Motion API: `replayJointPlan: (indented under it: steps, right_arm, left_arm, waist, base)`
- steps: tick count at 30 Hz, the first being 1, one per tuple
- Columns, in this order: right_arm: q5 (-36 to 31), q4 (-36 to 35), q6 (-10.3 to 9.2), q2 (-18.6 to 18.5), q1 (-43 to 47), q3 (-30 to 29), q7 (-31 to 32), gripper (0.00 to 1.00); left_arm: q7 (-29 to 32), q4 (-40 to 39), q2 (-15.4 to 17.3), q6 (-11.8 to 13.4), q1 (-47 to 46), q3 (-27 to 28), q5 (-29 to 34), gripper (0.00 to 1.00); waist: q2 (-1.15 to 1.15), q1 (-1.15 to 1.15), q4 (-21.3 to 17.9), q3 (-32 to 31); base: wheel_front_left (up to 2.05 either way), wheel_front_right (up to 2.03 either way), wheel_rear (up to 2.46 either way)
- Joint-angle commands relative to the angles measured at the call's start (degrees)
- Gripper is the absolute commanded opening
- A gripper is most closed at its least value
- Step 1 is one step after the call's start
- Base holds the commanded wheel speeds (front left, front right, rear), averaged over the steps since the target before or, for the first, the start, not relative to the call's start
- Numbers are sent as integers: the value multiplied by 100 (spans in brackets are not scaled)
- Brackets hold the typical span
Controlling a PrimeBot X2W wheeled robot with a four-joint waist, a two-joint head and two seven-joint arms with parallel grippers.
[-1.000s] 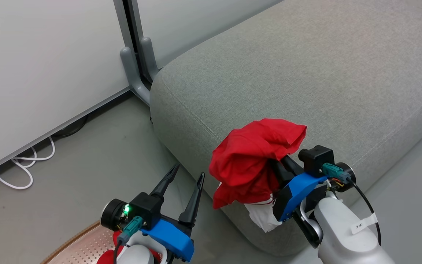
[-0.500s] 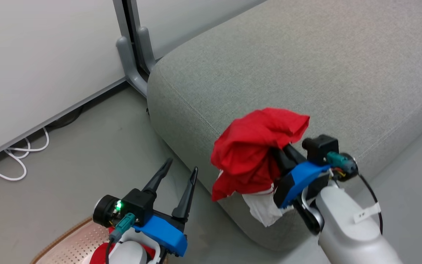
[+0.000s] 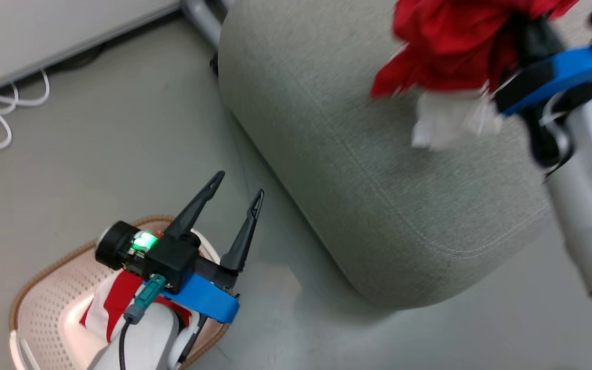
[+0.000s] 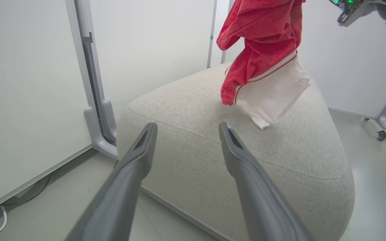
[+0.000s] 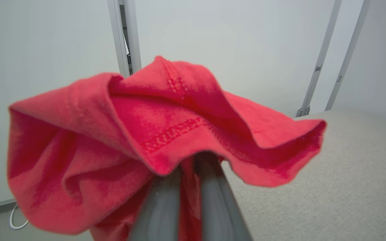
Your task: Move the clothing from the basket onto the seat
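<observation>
Now we pinch the clothing (image 4: 263, 40) in our right pincer (image 5: 188, 187), left pincer (image 4: 187, 126) wide open; dropped near the edge of the seat (image 4: 186, 160), it may slip off.

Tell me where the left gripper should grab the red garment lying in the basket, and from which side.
Probably the exposed red fold of the garment, coming straight down from above: it lies crumpled low inside the basket, whose walls block any sideways approach. The left gripper is open, and its wrist hides part of the cloth.
</observation>
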Motion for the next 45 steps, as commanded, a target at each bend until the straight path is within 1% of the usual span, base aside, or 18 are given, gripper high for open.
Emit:
replayJointPlan:
  steps: [1,3,7,8,11,13,17,21,24,31,32,33,34,35,36,37,38,45]
  right_arm:
    - [15,11,1,-86,-195,-75,-24,0]
    - [40,67,1,-325,-486,-271,-25,0]
    - [-10,199,1,-686,-922,-660,-27,0]
    - [-9,253,1,-870,-1071,-872,-30,0]
    - [-55,307,1,-1044,-1138,-1218,-30,0]
    - [-224,306,1,-1217,-1059,-1430,-31,0]
    - [-482,420,0,-1243,-804,-1798,-29,0]
    - [-825,610,1,-1184,-618,-1994,-28,0]
    - [-979,752,1,-1117,-481,-2151,-28,0]
    - [-1358,1005,1,-1092,-361,-2388,-28,0]
    - [-1397,1019,1,-1081,-365,-2407,-28,8]
    - [-1445,1024,1,-1085,-366,-2422,-28,31]
    - [-1485,1036,1,-1089,-368,-2441,-28,41]
    - [-1521,1048,1,-1090,-369,-2456,-28,44]
    - [-1543,1059,1,-1086,-371,-2469,-28,50]
    - [-1569,1073,1,-1083,-370,-2480,-28,81]
    - [-1577,1086,1,-1075,-367,-2482,-28,100]
    - [-1625,1192,1,-1072,-277,-2434,-28,100]
  left_arm:
    - [-26,-54,85,-6,-123,10,40,100]
    - [-25,-199,191,-6,-197,5,82,100]
    - [-22,-486,375,-5,-339,49,180,100]
    - [-22,-628,420,0,-368,66,242,100]
    - [-22,-801,475,5,-379,71,327,100]
    - [-21,-867,489,4,-384,35,360,100]
    - [-22,-940,527,2,-422,41,343,100]
    - [-22,-978,527,1,-431,59,338,100]
    - [-21,-942,489,-1,-447,20,336,100]
    - [-22,-808,423,-4,-497,-143,286,100]
    - [-21,-796,419,-5,-493,-149,272,100]
    - [-22,-783,417,-5,-488,-157,266,100]
    - [-22,-770,416,-4,-488,-165,268,100]
    - [-22,-756,410,-5,-494,-170,261,100]
    - [-21,-743,406,-5,-503,-168,255,100]
    - [-21,-736,400,-5,-509,-164,254,100]
    - [-21,-728,389,-6,-508,-163,250,100]
    - [-21,-627,284,-5,-466,-172,219,100]
  waist:
    - [0,-1,336,588]
    - [0,-1,422,856]
    - [0,-1,571,1355]
    - [0,-1,641,1553]
    - [0,-1,744,1771]
    - [0,-1,832,1894]
    - [0,-1,911,2044]
    - [0,-1,965,2073]
    - [0,-1,1005,2037]
    - [0,-1,1115,1871]
    - [0,-1,1122,1850]
    - [0,-1,1131,1829]
    - [0,-1,1140,1812]
    - [0,-1,1150,1795]
    - [0,-1,1159,1779]
    - [0,-1,1166,1760]
    - [0,-1,1171,1743]
    - [0,-1,1201,1535]
  base:
    - [0,0,0]
    - [0,0,0]
    - [0,0,0]
    - [0,0,0]
    - [0,0,0]
    - [0,0,0]
    - [0,0,0]
    - [0,0,0]
    - [0,0,0]
    - [0,0,0]
    - [0,0,0]
    - [0,0,0]
    - [0,0,0]
    - [0,0,0]
    - [0,0,0]
    - [0,0,0]
    - [0,0,0]
    - [0,0,0]
